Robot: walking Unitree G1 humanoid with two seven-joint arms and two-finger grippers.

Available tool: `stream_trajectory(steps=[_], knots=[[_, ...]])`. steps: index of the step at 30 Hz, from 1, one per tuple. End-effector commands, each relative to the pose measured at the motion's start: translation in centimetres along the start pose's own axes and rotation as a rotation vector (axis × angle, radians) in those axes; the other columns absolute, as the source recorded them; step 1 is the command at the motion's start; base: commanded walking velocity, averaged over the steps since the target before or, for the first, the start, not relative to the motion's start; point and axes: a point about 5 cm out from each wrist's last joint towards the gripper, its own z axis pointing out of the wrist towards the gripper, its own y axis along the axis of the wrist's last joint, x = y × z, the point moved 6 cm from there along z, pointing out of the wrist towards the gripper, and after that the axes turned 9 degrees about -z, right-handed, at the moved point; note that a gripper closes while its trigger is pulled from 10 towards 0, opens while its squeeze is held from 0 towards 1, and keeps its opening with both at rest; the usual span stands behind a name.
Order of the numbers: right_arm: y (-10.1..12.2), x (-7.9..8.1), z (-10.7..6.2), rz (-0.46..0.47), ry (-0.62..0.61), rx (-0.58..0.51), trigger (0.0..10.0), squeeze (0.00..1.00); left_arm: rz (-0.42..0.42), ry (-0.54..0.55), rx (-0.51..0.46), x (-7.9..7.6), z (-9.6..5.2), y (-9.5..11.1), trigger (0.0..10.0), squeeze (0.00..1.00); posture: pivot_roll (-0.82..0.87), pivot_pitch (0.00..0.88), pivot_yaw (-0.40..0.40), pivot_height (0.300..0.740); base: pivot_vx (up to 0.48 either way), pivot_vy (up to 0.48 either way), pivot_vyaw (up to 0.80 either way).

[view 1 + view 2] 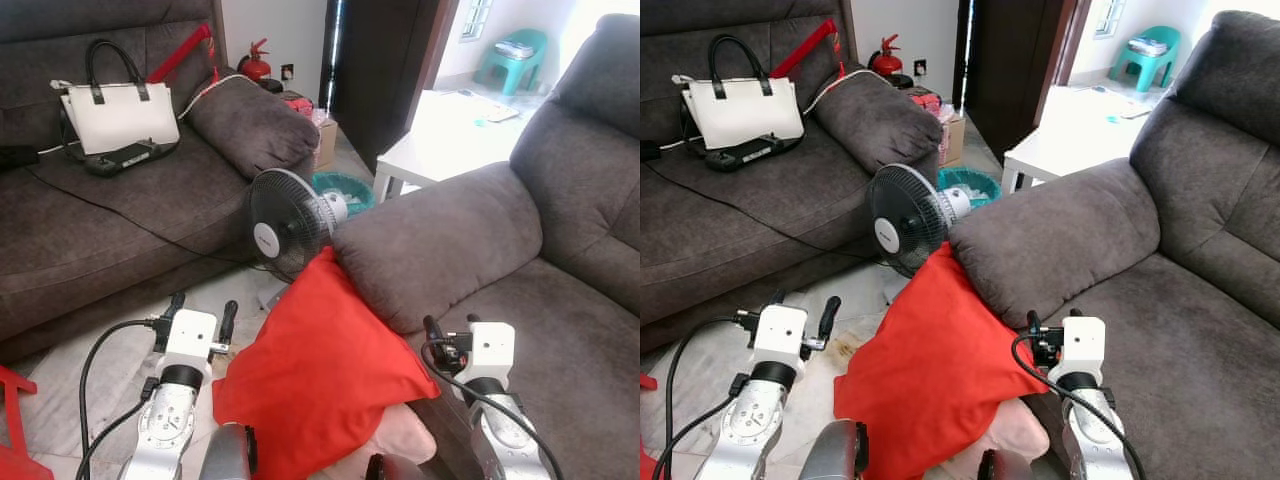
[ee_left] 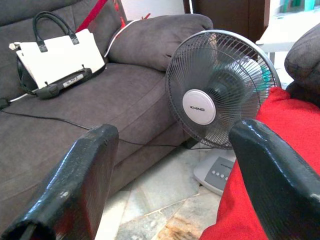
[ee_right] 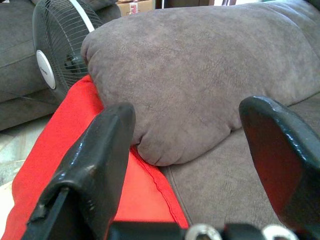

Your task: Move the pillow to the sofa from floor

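You've got two sofas [image 1: 120, 200] [image 1: 560, 330], one red pillow [image 1: 320, 370], one fan [image 1: 285, 222], one handbag [image 1: 118, 115], one white table [image 1: 440, 140], one stool [image 1: 512, 58].

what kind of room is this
Most likely a home living room: two grey sofas, a table fan on the tiled floor, and a white handbag on one sofa.

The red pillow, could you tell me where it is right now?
The red pillow leans against the sofa's armrest, beside the fan, between both grippers.
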Motion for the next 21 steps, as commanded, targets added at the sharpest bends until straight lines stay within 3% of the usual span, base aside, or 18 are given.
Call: stream_trajectory(steps=[1, 10, 21], knots=[[0.15, -0.29, 0.16, -0.005, -0.006, -0.008, 10.0, 0.0, -0.006, -0.015, -0.016, -0.35, 0.23, 0.47, 10.0, 0.0, 0.13, 0.005, -0.091, 0.594, 0.0, 0.0, 0.0], [-0.56, -0.07, 0.13, -0.008, 0.003, 0.03, 10.0, 0.0, -0.008, -0.016, -0.012, -0.41, 0.14, 0.39, 10.0, 0.0, 0.13, 0.006, -0.093, 0.594, 0.0, 0.0, 0.0], [-0.25, -0.09, 0.12, -0.014, 0.007, 0.009, 10.0, 0.0, -0.013, -0.02, -0.009, -0.62, 0.09, 0.27, 10.0, 0.0, 0.13, 0.006, -0.093, 0.537, 0.0, 0.0, 0.0]])
